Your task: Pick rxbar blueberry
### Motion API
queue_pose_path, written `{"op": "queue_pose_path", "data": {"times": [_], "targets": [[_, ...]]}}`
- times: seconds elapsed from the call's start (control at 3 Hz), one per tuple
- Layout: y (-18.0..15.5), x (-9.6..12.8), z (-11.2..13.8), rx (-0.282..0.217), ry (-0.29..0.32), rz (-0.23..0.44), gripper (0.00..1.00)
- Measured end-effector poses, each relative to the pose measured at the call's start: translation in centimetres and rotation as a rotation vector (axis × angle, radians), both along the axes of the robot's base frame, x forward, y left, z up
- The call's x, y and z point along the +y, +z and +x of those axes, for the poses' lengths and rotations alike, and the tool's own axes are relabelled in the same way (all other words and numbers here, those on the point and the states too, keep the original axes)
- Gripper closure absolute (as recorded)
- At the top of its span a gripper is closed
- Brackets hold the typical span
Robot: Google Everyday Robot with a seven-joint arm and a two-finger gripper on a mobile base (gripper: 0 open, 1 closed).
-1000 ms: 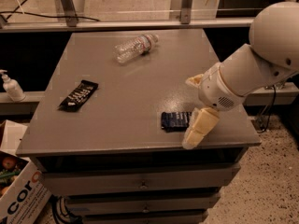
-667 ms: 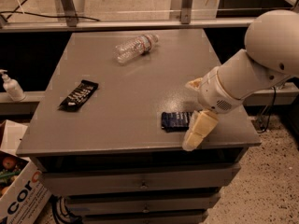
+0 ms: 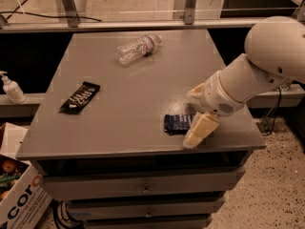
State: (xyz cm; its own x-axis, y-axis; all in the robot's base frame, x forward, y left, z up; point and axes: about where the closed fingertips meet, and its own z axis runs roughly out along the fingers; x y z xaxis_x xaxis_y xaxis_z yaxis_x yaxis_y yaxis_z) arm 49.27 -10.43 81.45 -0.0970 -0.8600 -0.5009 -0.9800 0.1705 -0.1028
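Camera view, lower right of the frame: shows the claw low over the worktop, at the end of the white arm reaching in from the right edge. Seems spread open, one cream finger slanting down toward the front edge and the other higher up and apart from it, with nothing gripped. Finds the rxbar blueberry lying flat just left of the lower finger, near the front edge of the worktop, its right end hidden behind that finger; cannot tell whether touching or only overlapped. Farther left, mid-frame: a black bar wrapper, well apart from the claw. Upper middle: a clear plastic bottle on its side. Far left, off the worktop: a pump bottle on a ledge and a cardboard box on the floor. Looks like the closing-in step, grasp not yet made. Risks from here, as a judgement: closing with a finger resting on top of so thin a wrapper and sliding over it; nudging the bar forward off the nearby front edge; pinching only the slick right end and letting it swing or slip out on the lift; pressing too hard into the worktop.
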Motion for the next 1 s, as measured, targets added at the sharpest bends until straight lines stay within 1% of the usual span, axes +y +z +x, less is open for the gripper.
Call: {"op": "queue_pose_path", "data": {"times": [0.33,1.0], "targets": [[0.13,-0.31,0.28,-0.003,-0.004,-0.002,0.41],[0.11,-0.79,0.05,0.004,-0.013,-0.006,0.87]]}}
